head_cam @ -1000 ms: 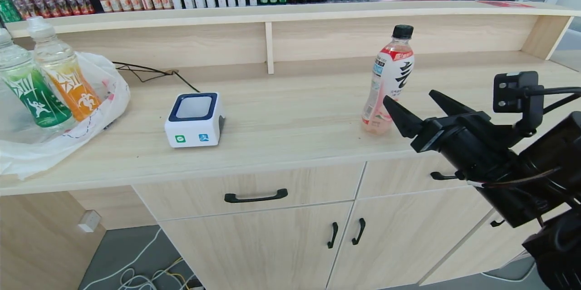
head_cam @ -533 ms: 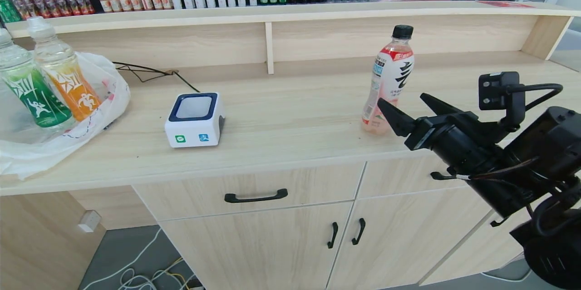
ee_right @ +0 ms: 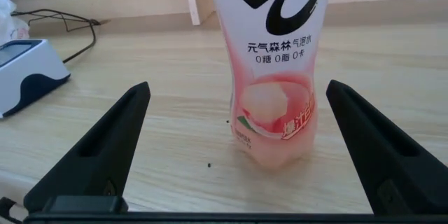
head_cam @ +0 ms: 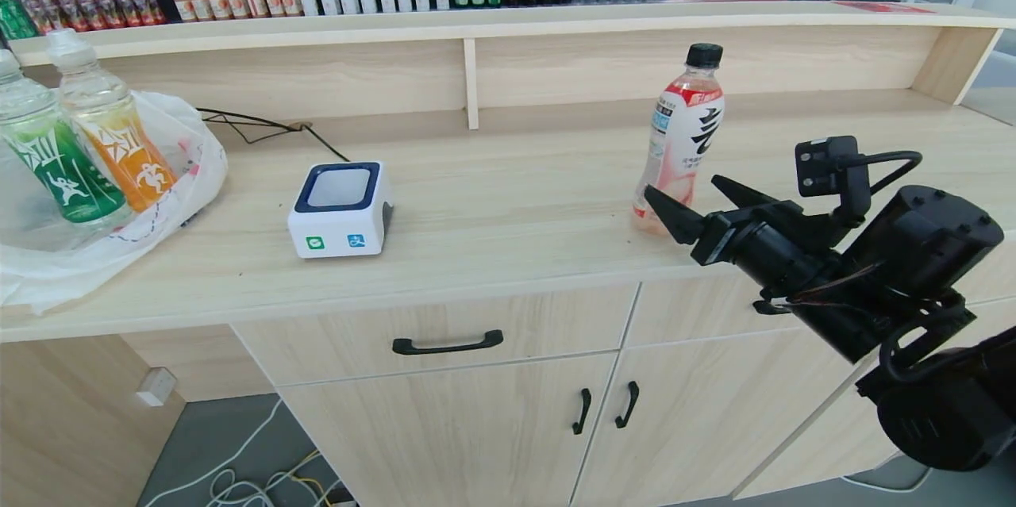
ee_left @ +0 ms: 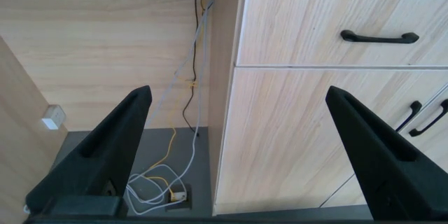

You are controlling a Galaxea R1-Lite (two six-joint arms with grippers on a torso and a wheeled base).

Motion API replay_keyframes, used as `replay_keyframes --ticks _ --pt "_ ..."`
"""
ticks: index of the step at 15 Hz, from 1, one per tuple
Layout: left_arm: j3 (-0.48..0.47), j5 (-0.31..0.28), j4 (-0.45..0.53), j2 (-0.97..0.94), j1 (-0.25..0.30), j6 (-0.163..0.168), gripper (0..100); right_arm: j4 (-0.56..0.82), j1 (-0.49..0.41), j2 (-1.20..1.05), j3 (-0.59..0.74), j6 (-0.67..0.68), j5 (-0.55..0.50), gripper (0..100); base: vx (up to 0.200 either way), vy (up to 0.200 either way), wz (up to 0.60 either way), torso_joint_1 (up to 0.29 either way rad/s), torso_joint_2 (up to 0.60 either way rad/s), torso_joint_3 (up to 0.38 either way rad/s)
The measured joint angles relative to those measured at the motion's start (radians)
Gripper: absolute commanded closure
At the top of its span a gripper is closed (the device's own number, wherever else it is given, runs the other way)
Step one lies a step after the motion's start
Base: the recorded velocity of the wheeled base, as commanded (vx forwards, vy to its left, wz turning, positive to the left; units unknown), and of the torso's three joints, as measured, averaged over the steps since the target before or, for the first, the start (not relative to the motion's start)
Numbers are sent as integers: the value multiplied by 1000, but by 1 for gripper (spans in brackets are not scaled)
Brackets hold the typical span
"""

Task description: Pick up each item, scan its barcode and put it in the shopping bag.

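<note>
Ahead of right gripper [head_cam: 681, 184]: bottle [head_cam: 683, 126]

A pale wooden counter [head_cam: 508, 245] carried three things. A white scanner [head_cam: 341, 208] with a dark blue rim round its top sat toward the front edge. Well to the scanner's right stood a pink bottle [head_cam: 679, 146], upright and capped. To the scanner's left a white plastic shopping bag [head_cam: 182, 166] lay slumped at the counter's end. A dark cable [head_cam: 274, 124] trailed across the wood behind the scanner, toward the counter's back wall.
</note>
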Motion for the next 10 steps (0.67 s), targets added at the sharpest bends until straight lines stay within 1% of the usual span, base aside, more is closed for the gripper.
replay_keyframes --ticks 4,6,10 --pt "0 0 0 0 0 0 0 106 -33 42 -142 0 17 0 0 0 0 0 0 0" --pt "0 0 0 0 0 0 0 137 -37 60 -203 0 21 0 0 0 0 0 0 0" --pt "0 0 0 0 0 0 0 244 -42 77 -295 -1 53 0 0 0 0 0 0 0"
